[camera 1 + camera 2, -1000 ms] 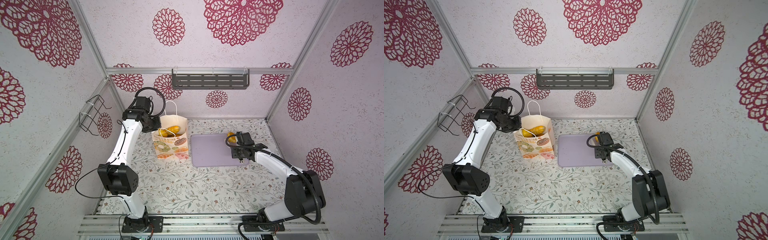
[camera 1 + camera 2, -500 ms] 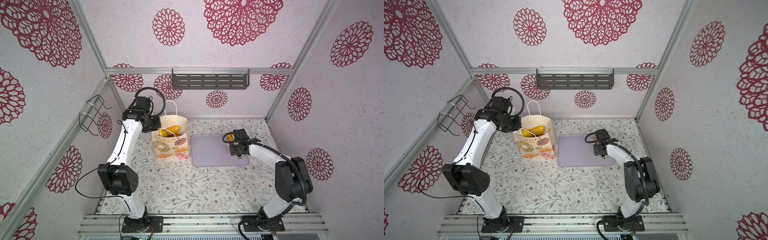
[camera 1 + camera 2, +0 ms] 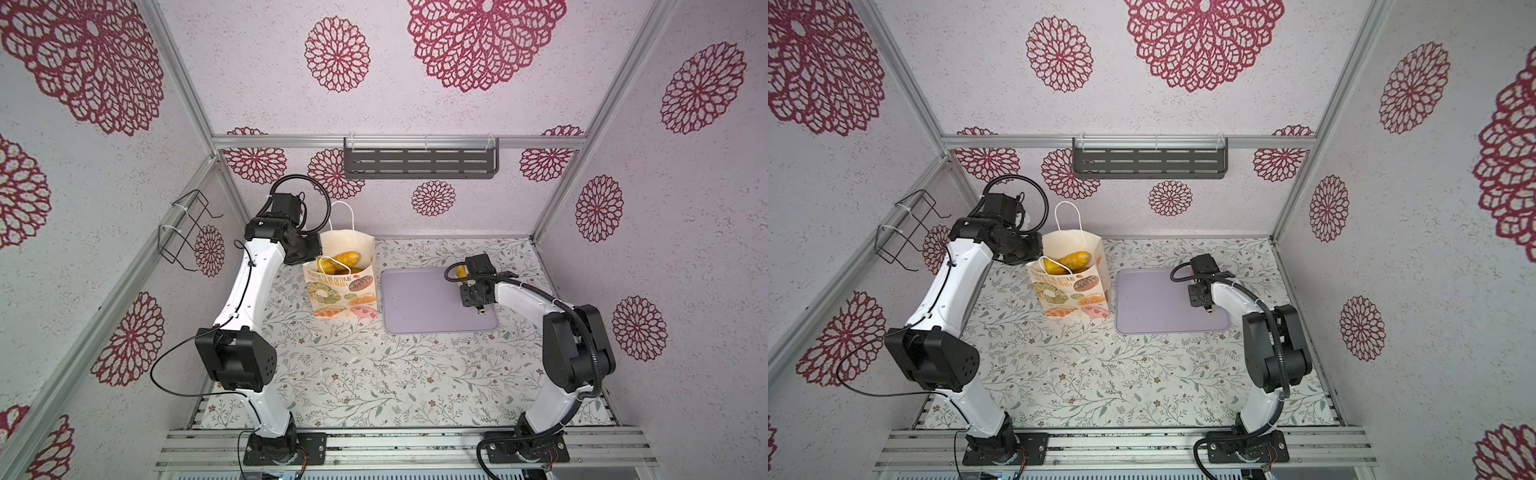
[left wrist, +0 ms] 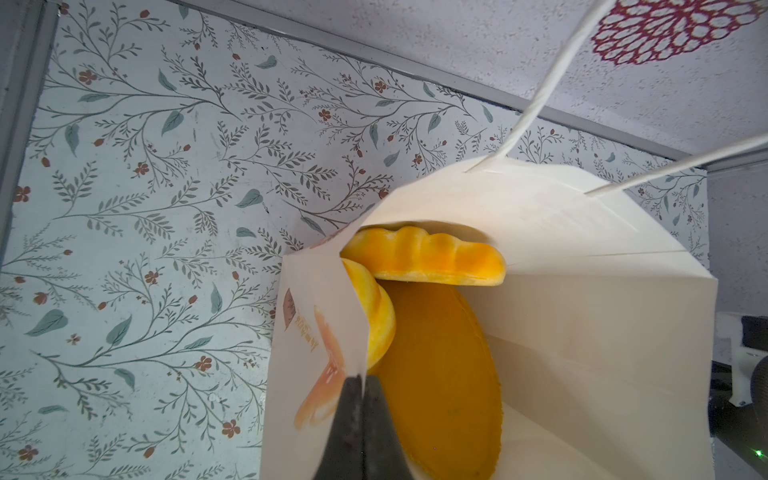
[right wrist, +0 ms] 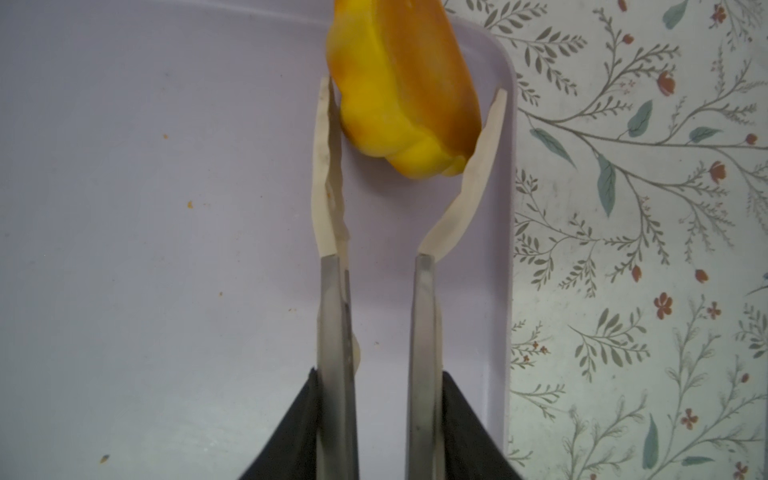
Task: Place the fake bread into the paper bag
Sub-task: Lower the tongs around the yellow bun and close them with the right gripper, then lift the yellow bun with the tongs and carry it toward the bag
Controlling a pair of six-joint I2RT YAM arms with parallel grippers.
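Note:
The cream paper bag stands upright left of the lilac tray, with several golden loaves inside. My left gripper is shut on the bag's near-left rim and holds the mouth apart. One yellow-orange fake bread lies at the tray's far right corner. My right gripper is around it, and its cream fingertips bend outward against the loaf's sides. In both top views the wrist hides most of that loaf.
The lilac tray bears a few orange crumbs. A dark slotted shelf hangs on the back wall and a wire rack on the left wall. The bag's white handles stand up above its mouth.
My right gripper has moved forward over the loaf at the tray's far right corner, and its jaws have narrowed onto it. The left arm and the bag have stayed still.

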